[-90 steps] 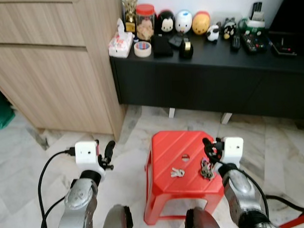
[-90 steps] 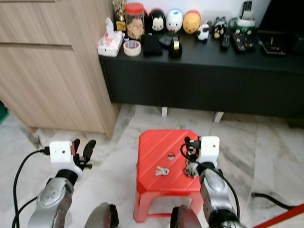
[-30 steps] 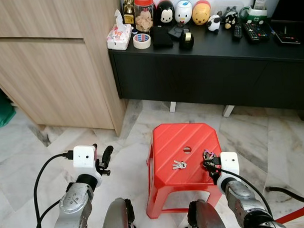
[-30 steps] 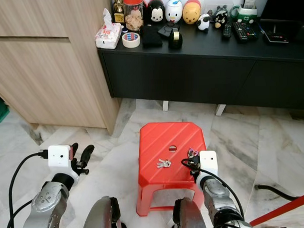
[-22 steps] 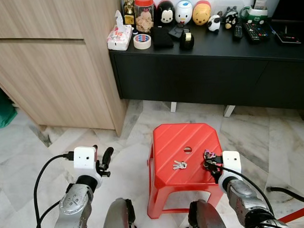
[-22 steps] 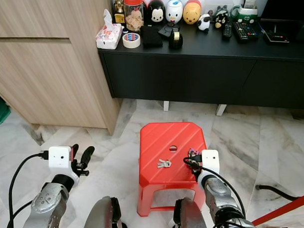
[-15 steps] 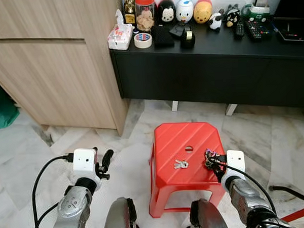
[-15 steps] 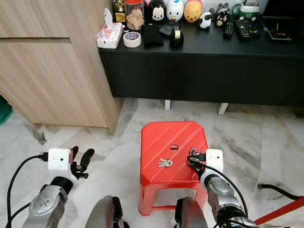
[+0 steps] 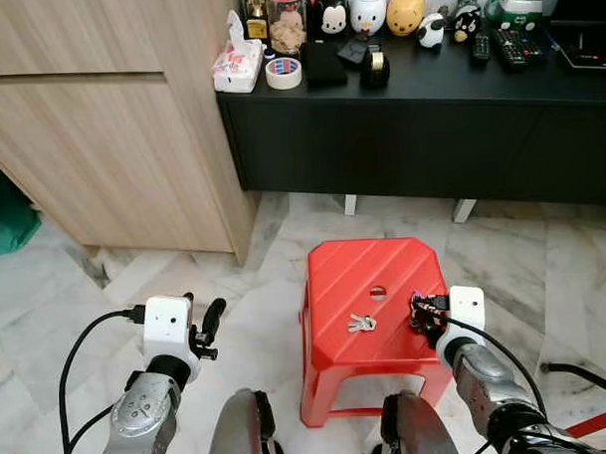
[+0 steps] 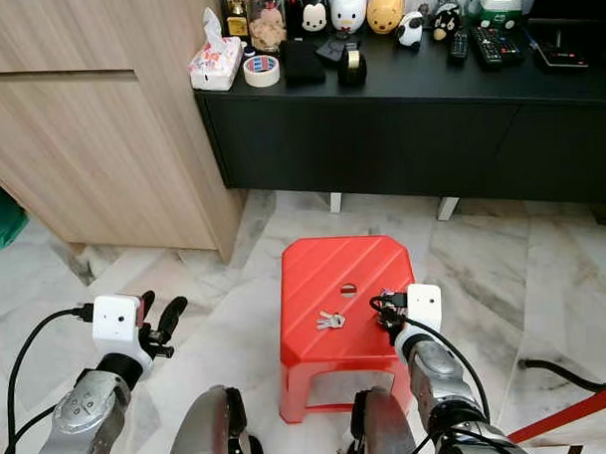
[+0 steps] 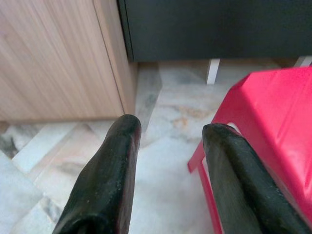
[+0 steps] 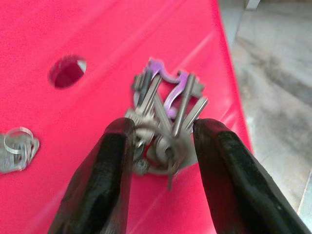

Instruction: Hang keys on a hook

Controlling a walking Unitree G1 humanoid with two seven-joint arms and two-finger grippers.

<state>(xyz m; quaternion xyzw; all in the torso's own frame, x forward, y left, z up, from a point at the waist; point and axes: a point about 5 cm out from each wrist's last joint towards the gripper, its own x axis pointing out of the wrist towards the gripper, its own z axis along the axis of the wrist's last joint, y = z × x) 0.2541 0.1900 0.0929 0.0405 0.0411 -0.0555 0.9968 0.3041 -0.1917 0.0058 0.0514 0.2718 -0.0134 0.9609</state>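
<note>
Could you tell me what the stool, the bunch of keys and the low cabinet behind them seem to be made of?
Stool: looks like moulded plastic, glossy red, with ribbed grooves and a round hole in the seat.
Bunch of keys: metal, dull silver, with one purple piece, possibly a clip; the right gripper has it between its fingers.
Low cabinet: probably laminated board, smooth matt black.

Red stool (image 9: 370,284) before black cabinet (image 9: 419,133)

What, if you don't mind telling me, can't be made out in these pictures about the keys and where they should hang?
- Grip: in the right wrist view the right gripper brackets the key bunch; motion blur hides whether the pads touch it.
- Bunch: the gripper covers it in the eye views.
- Small keys on the red stool: too small to count.
- Hook: none visible.
</note>
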